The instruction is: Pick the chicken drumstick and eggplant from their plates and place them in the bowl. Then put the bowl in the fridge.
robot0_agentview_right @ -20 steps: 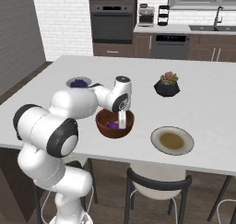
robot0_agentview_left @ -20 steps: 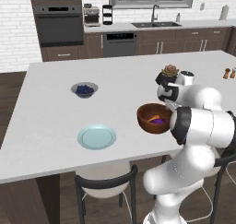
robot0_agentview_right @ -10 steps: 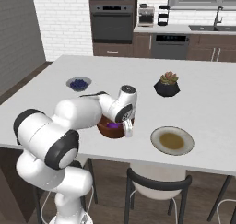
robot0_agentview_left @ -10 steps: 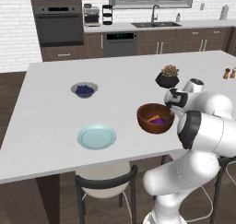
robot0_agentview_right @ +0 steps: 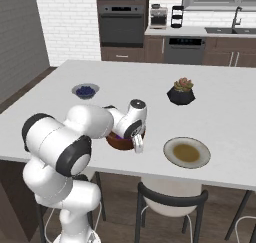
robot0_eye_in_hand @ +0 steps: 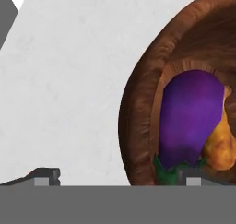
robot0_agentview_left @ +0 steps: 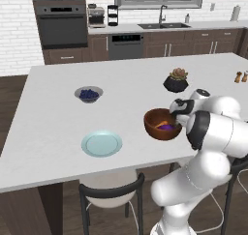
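Note:
The reddish-brown wooden bowl stands near the counter's front edge. Inside it the purple eggplant lies against the golden drumstick. My gripper is open and low at the bowl's rim. One fingertip is over the bare counter outside the rim, the other fingertip is over the bowl's inside, and the rim wall is between them. The light-blue plate and the tan plate carry no food. The fridge is out of view.
A small grey bowl of blue berries sits at the back left of the white counter. A black succulent pot stands behind the wooden bowl, and two shakers stand at the far right. Stools are tucked under the front edge.
The hand has dropped from above the middle of the bowl to its front rim. The jaws stayed open, and the bowl and both foods have not moved.

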Motion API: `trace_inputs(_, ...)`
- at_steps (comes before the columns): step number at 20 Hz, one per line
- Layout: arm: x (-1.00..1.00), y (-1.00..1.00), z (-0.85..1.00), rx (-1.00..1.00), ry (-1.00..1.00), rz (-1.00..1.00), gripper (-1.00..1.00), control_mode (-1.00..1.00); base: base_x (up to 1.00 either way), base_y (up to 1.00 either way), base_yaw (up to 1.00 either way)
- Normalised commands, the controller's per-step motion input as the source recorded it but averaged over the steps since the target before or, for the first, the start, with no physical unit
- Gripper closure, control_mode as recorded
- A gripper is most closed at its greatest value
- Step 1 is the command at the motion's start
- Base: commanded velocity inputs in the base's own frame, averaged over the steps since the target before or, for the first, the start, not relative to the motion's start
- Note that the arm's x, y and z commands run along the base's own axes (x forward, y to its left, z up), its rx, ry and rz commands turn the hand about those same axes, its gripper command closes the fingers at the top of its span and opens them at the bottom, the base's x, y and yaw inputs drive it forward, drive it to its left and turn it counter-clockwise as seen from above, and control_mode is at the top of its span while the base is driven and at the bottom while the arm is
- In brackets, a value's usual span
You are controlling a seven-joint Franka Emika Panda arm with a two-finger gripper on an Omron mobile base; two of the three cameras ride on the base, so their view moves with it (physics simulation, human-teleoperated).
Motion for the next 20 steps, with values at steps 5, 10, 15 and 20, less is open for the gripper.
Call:
trace_inputs(5,0.20,0.10,-0.27,0.00,0.00,0.00,-1.00,-1.00,0.00,0.00,0.00)
trace_inputs(10,0.13,0.07,-0.27,0.00,0.00,0.00,-1.00,-1.00,0.00,0.00,0.00)
trace_inputs(15,0.11,0.28,-0.17,0.00,0.00,0.00,1.00,-1.00,0.00,0.00,0.00)
trace_inputs(20,0.01,0.17,-0.19,0.00,0.00,0.00,1.00,-1.00,0.00,0.00,0.00)
